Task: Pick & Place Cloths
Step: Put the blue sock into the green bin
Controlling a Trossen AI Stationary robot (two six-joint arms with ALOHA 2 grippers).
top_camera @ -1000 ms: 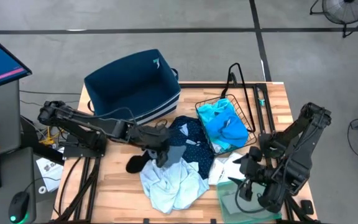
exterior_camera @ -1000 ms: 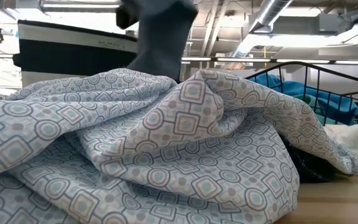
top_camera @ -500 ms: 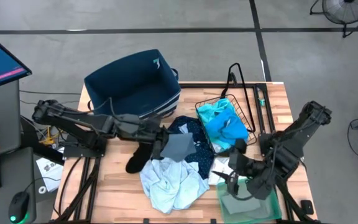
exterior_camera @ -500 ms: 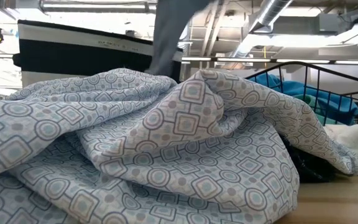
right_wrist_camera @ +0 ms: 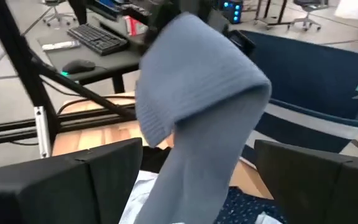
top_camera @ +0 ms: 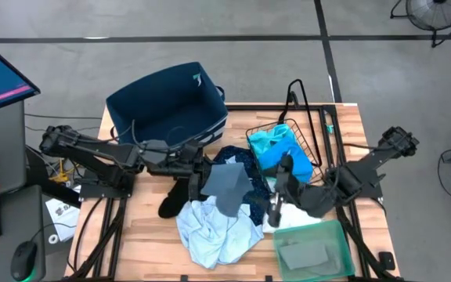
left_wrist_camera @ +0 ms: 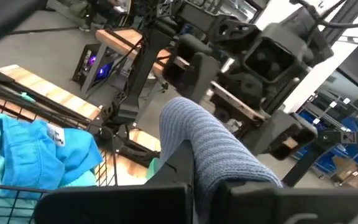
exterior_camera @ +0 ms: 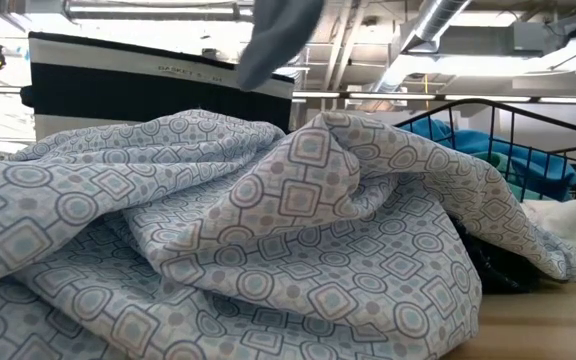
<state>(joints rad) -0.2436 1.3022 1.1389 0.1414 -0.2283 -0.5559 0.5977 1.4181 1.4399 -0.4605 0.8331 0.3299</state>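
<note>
My left gripper (top_camera: 198, 174) reaches from the table's left to its middle, shut on a grey ribbed cloth (top_camera: 227, 186) that hangs in the air. My right gripper (top_camera: 275, 192) is open and faces that cloth from the right. In the right wrist view its fingers (right_wrist_camera: 92, 180) stand wide on either side of the grey cloth (right_wrist_camera: 191, 106); I cannot tell if they touch it. Under the grey cloth lie a pale blue patterned cloth (top_camera: 214, 229), a black cloth (top_camera: 172, 202), a dotted navy cloth (top_camera: 239, 163) and a white cloth (top_camera: 284, 213). A turquoise cloth (top_camera: 282, 157) fills the wire basket. My left gripper pinches the grey cloth between its two fingers at a bunched fold (left_wrist_camera: 211, 167), coming level from the table's left. The cloth is lifted clear of the pile and droops past the fingers toward the right gripper; its lower end shows at the top of the low view (exterior_camera: 280, 40).
The navy fabric bin (top_camera: 167, 106) stands at the far left of the table. A green plastic tray (top_camera: 331, 235) at the near right corner holds a folded grey piece (top_camera: 304, 254). The black wire basket (top_camera: 308, 149) sits far right. The pale blue cloth (exterior_camera: 268, 250) fills the low view.
My left gripper has risen, lifting the grey cloth off the pile until it hangs free. My right gripper has left the green tray, swinging up and toward the table's middle until it faces the grey cloth.
</note>
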